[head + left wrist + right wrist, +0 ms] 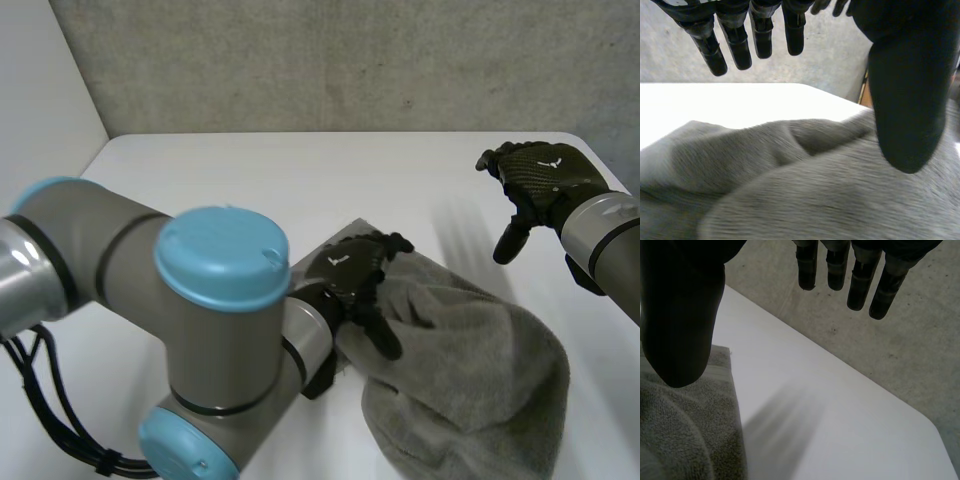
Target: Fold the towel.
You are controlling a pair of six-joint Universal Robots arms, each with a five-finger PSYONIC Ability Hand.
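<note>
The robot's left hand (352,272) hovered over the left edge of the grey towel (470,370). Its fingers (740,47) were straight and spread from the thumb (907,100), and they held nothing. The left wrist view showed cloth lying under the palm, but whether the palm pressed on it could not be told. The placement suggested a hand ready to pin or gather that edge for a fold.

The right hand (540,180) hung above the white table (250,190), well apart from the cloth and toward the far right. It too was slack-fingered and empty. It appeared to be held clear so that the heap stayed free to work on, and it was within reach of the towel's right side.

The towel lay on the near half of the table, right of centre and between the two arms. It was a thick terry cloth, heaped into a rounded mound with deep soft creases. A single flat, hemmed corner (722,356) lay spread on the tabletop beside the left hand. No crisp fold line showed anywhere, so by the look of it the folding was far from finished. Cloth this bulky would likely slump unless an edge was drawn out flat first.
</note>
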